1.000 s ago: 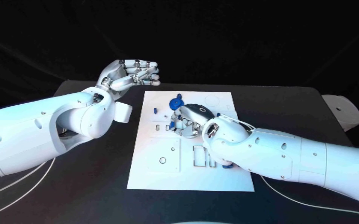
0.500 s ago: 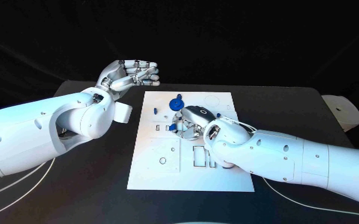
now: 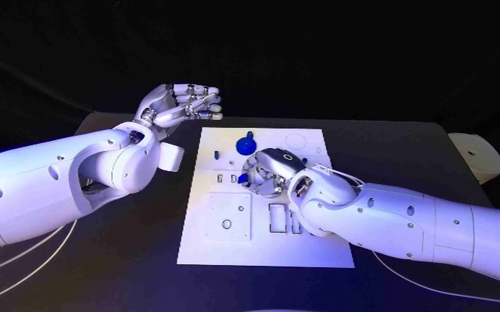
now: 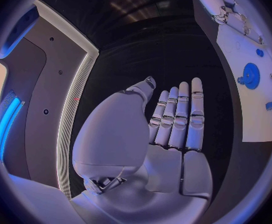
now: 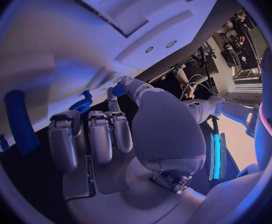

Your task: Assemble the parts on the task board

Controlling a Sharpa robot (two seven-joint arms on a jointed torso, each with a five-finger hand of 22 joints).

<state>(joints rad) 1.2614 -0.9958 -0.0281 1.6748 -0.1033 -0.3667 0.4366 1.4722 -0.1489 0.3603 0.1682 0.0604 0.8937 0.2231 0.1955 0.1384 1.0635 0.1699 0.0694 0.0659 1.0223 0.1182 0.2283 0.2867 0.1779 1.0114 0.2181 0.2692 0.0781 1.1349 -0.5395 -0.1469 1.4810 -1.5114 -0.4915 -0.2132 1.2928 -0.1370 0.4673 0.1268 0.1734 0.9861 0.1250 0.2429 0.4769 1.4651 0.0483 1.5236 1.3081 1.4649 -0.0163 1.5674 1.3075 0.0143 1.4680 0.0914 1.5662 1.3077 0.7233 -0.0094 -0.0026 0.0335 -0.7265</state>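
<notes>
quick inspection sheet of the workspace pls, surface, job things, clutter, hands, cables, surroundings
surface: black table, bare around the board.
job's things: white task board lies mid-table; a round blue gear-like part sits near its far end; a small blue part is at the right hand's fingertips; a long blue part lies on the board.
clutter: nothing seen.
hands: left hand is raised off the board's left side, holding nothing, fingers loosely curled. Right hand is down over the board's middle, pinching the small blue part.
cables: thin white cables trail on the table under each arm.
surroundings: dark backdrop beyond the table; a white object at the table's right edge.
</notes>
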